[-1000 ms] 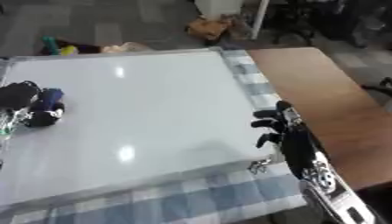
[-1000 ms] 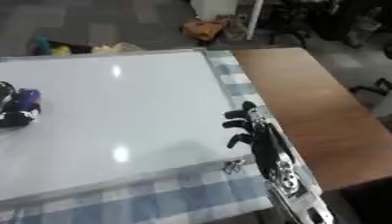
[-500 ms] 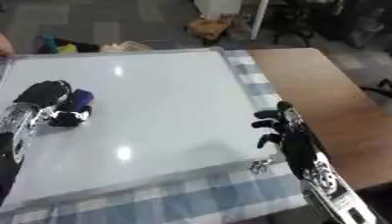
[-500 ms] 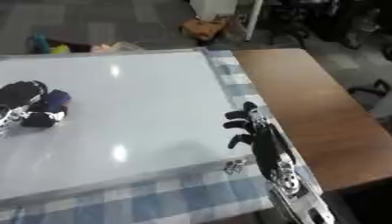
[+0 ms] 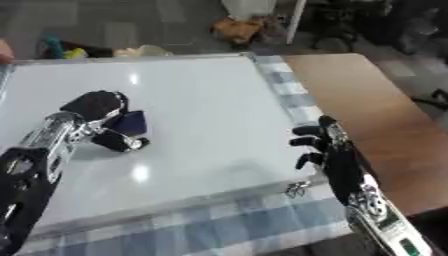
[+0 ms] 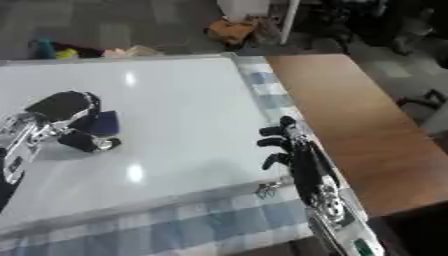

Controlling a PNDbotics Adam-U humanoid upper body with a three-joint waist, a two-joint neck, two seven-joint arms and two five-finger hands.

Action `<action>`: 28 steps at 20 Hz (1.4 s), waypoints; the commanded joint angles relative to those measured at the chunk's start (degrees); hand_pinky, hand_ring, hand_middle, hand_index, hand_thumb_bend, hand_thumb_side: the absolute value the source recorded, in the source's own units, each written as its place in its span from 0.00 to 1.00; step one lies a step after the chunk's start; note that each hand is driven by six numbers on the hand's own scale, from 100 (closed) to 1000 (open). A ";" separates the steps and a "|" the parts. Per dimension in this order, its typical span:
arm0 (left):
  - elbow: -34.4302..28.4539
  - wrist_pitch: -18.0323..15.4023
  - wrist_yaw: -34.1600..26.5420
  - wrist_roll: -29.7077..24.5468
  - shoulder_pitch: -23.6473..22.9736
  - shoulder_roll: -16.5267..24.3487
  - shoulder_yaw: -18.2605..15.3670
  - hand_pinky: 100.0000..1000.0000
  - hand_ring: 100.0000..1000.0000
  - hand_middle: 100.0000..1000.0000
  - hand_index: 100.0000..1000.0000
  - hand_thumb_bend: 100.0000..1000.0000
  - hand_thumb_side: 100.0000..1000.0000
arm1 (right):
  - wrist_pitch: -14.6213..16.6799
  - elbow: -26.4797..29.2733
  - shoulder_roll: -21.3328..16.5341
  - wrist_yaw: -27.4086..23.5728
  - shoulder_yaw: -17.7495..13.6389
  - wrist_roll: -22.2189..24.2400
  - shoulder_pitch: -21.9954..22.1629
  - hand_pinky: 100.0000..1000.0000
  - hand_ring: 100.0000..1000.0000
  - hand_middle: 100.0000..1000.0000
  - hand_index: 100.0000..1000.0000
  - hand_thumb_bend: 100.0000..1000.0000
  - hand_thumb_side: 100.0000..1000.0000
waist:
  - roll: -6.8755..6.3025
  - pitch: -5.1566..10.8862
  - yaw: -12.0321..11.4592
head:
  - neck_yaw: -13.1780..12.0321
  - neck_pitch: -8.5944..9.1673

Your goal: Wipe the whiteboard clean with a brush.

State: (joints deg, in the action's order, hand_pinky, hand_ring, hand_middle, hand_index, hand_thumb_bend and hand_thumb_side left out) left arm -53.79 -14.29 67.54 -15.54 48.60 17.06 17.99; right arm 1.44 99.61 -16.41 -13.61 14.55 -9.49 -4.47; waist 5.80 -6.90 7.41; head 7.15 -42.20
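A large whiteboard (image 5: 201,100) lies flat on a checked cloth. On its left part, a dark blue brush (image 5: 129,123) rests against the surface, and my left hand (image 5: 94,107) is curled round it from above. No marks show on the board, only glare spots. At the board's right edge near the front corner, my right hand (image 5: 325,150) stands with fingers relaxed and holds nothing.
A blue and white checked cloth (image 5: 262,227) runs under the board along the front and right. A brown wooden table (image 5: 376,110) lies to the right. A small metal clip (image 5: 296,189) sits at the board's front right corner. Clutter and chairs stand on the floor behind.
My left hand has slid the brush rightward across the board from its left edge toward the middle. The right hand has stayed in place.
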 commanded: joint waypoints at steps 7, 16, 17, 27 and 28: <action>1.63 1.15 1.42 -1.56 0.33 0.48 -0.83 0.58 0.60 0.52 0.19 0.90 0.61 | 0.02 0.87 -0.78 0.36 -0.15 0.13 -0.31 0.31 0.65 0.67 0.62 0.00 1.00 | -0.16 0.65 -0.06 | 0.01 0.05; 6.17 2.26 4.42 -0.12 -0.34 0.98 -3.55 0.58 0.60 0.53 0.19 0.86 0.64 | 0.01 0.78 -0.78 0.50 -0.40 -0.05 -0.03 0.31 0.65 0.67 0.62 0.00 1.00 | -0.14 0.57 -0.67 | 0.69 -0.06; 7.26 2.91 5.09 0.35 -0.68 1.96 -4.61 0.58 0.60 0.53 0.19 0.83 0.66 | 0.01 0.77 -0.74 0.55 -0.43 -0.07 0.01 0.31 0.65 0.67 0.62 0.00 1.00 | -0.10 0.53 -0.76 | 0.75 -0.07; 18.22 10.89 11.10 8.16 -0.37 2.68 -13.75 0.58 0.61 0.54 0.19 0.75 0.70 | -0.04 0.77 -0.71 0.66 -0.33 0.03 -0.08 0.31 0.65 0.67 0.62 0.00 1.00 | -0.12 0.43 -0.55 | 0.49 0.06; 18.70 11.72 11.05 8.94 -0.41 2.69 -13.75 0.58 0.61 0.54 0.19 0.75 0.70 | -0.04 0.77 -0.72 0.66 -0.33 0.04 -0.10 0.31 0.65 0.67 0.62 0.00 1.00 | -0.13 0.44 -0.58 | 0.49 0.08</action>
State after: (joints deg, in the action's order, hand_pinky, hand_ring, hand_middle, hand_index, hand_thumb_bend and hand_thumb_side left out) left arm -40.01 -3.88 75.66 -6.89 49.91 17.63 4.22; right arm 1.40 99.61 -16.41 -13.20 14.52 -9.47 -4.06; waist 5.68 -6.31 7.04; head 7.66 -42.22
